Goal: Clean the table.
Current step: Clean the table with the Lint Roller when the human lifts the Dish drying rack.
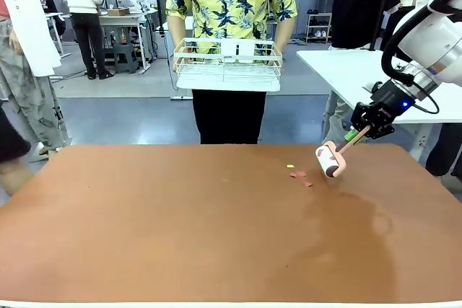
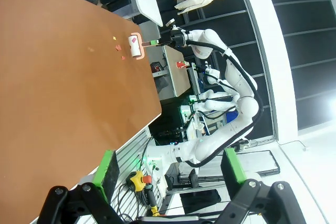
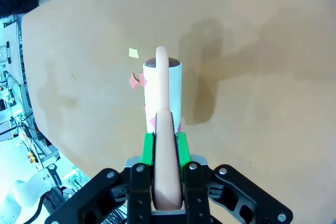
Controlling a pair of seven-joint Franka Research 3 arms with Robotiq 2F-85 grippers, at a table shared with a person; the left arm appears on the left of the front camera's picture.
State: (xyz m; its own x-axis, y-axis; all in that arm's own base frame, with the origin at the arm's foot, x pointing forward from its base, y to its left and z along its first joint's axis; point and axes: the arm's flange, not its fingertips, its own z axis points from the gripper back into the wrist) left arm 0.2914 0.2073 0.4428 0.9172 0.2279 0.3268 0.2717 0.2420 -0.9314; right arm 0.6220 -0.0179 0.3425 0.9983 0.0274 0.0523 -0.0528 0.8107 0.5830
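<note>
While right gripper (image 1: 364,129) pinches lint roller (image 1: 329,159) by pink handle, drum sits low at reddish-brown counter (image 1: 180,236), contact unclear. Paper scraps (image 1: 298,174) just beside roller. Risk: tilted drum skims, scatters scraps instead of lifting them. Left gripper (image 2: 170,169) spread, empty.

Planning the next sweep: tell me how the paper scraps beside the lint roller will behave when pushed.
The paper scraps look tiny, thin and flat, so probably very light: likely to skid across the smooth table or flutter away. Pink bits seem stuck on the lint roller, so they'd probably cling.
</note>
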